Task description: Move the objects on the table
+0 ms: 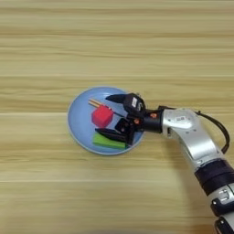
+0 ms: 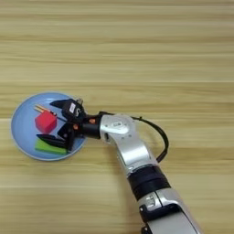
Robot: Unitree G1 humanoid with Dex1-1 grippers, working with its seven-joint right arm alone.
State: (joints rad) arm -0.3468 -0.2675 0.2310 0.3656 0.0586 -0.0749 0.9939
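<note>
1. Spreading wide, the fingers [image 1: 109,115] straddle the red cube [image 1: 102,116], holding nothing, over the blue plate [image 1: 78,119] on the worktop [image 1: 117,41].
2. Green block [image 1: 109,141] touches the lower finger; chopsticks lie beyond the cube.
3. Judgement: the cube is rigid and light; grip opposite flat faces.

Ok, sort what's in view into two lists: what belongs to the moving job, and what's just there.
Part of the job:
- red cube
- green block
- chopsticks, only their ends show
- gripper, open over the plate

Just there:
- table
- blue plate, holding the three items
- black cable along the arm
</note>
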